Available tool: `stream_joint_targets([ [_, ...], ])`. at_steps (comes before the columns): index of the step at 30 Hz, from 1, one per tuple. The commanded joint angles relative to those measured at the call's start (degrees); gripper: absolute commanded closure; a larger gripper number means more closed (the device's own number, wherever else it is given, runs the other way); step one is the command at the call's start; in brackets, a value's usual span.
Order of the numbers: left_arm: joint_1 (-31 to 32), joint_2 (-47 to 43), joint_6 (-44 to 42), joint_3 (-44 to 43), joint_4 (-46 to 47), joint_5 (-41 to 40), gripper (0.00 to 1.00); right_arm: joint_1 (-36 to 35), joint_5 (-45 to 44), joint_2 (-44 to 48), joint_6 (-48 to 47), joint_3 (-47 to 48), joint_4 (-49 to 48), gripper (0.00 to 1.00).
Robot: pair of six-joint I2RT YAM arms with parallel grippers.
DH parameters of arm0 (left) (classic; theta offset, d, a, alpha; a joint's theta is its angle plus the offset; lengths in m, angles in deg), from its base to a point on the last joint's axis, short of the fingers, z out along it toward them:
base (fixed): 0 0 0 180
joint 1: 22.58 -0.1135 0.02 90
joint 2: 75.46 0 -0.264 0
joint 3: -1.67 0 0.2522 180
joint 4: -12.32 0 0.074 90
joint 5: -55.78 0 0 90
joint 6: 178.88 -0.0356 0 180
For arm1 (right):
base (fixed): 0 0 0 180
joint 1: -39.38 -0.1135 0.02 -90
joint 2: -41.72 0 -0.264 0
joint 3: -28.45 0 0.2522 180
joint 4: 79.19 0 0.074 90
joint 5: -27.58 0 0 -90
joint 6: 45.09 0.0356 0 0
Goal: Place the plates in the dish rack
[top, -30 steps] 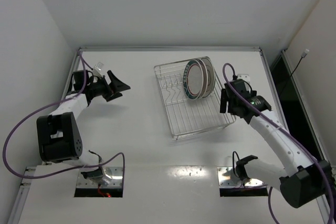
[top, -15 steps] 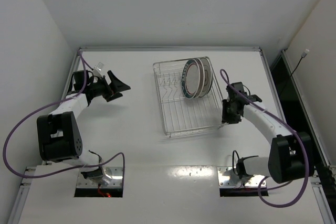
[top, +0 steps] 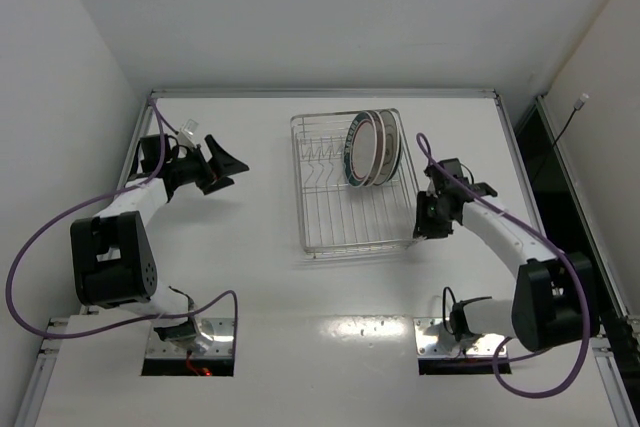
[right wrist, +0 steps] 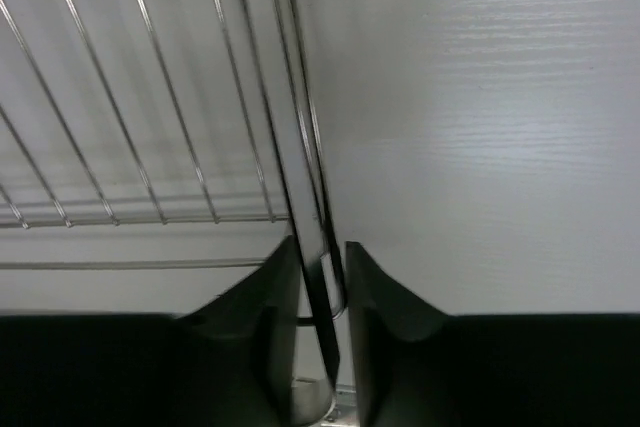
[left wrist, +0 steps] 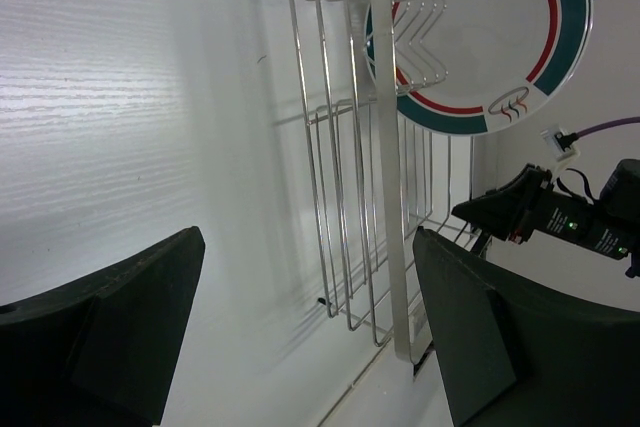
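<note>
1. only the top view gives the whole layout: the dish rack (top: 340, 209) sits on the table (top: 250, 277), a little toward 1 o'clock from the middle. the plates (top: 366, 149) stand on edge among the tines at its 12 o'clock end.
2. only the right wrist view shows the grip: the right gripper (right wrist: 320, 259) is clenched on the rack's rim wire, which runs up between its two dark fingers (right wrist: 262, 317). from above, this is just a dark wrist at the rack's 4 o'clock corner.
3. the left wrist view shows the left gripper (left wrist: 306, 247) released, jaws wide with nothing between them. it is off to the rack's 9 o'clock side and well apart from it.
4. that view also shows the face of the front plate (left wrist: 480, 37), white with a dark green rim and a thin red ring, its upper part cut off by the frame.
5. from above the plates overlap, so their number is hard to tell, and those behind the front one are mostly hidden.
6. the right wrist view takes in only a strip of rack wires and table.
</note>
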Motion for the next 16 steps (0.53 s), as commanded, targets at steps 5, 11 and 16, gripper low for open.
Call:
stream_joint_targets([
  [5, 0.1, 0.0, 0.1, -2.0, 1.8, 1.2, 0.17, -0.9, 2.6, 8.8, 1.7, 2.3, -2.3, 0.35],
  [11, 0.1, 0.0, 0.1, -2.0, 1.8, 0.7, 0.17, -0.9, -1.4, 16.9, 2.2, 6.3, -1.6, 0.20],
  [16, 0.1, -0.6, -0.6, -2.0, 0.7, -0.4, 0.17, -0.9, -6.4, 19.2, 2.2, 9.2, -0.3, 0.16],
])
